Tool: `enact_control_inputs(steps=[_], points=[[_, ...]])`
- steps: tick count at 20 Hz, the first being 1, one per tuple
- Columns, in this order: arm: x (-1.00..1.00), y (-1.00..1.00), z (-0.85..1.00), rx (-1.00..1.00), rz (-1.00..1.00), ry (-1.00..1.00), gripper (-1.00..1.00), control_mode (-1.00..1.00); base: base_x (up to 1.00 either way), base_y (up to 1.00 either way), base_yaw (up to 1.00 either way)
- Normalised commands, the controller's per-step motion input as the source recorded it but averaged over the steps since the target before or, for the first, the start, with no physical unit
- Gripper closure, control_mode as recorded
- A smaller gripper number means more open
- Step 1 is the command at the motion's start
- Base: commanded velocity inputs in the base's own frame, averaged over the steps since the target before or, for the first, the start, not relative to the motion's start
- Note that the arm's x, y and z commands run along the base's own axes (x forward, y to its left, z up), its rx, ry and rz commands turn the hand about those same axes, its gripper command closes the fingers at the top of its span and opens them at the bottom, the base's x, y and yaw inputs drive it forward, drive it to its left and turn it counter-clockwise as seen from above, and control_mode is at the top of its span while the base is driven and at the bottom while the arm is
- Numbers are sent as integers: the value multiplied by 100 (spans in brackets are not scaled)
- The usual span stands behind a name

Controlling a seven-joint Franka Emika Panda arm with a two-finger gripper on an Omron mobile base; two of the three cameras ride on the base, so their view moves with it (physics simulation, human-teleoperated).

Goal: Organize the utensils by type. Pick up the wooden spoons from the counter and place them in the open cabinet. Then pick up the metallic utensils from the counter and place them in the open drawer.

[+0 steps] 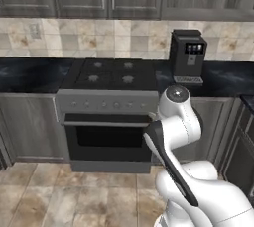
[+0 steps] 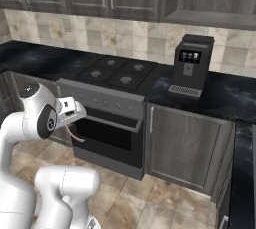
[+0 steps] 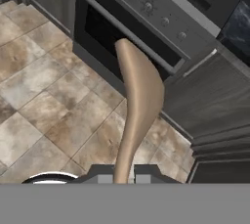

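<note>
The jaws pinch a wooden spoon by its handle above the floor; it should be carried steadily, bowl forward, up toward the open cabinet.

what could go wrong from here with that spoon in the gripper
1. The gripper pinches the wooden spoon only at its handle end, so the long bowl end may swing or slip during travel.
2. The spoon sticks out toward the oven, so a turn close to it might knock the oven door handle.
</note>
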Motion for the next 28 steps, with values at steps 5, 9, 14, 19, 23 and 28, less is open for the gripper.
enact_control_inputs(steps=[5, 9, 14, 19, 23, 28], points=[[0, 0, 0, 0, 0, 0, 100, 100, 80, -14, -25], [0, 0, 0, 0, 0, 0, 100, 100, 69, -11, -40], [0, 0, 0, 0, 0, 0, 100, 100, 60, -5, -51], [0, 0, 0, 0, 0, 0, 100, 100, 45, -23, -35], [0, 0, 0, 0, 0, 0, 100, 100, 57, -27, -13], [0, 0, 0, 0, 0, 0, 100, 100, 55, -22, 1]])
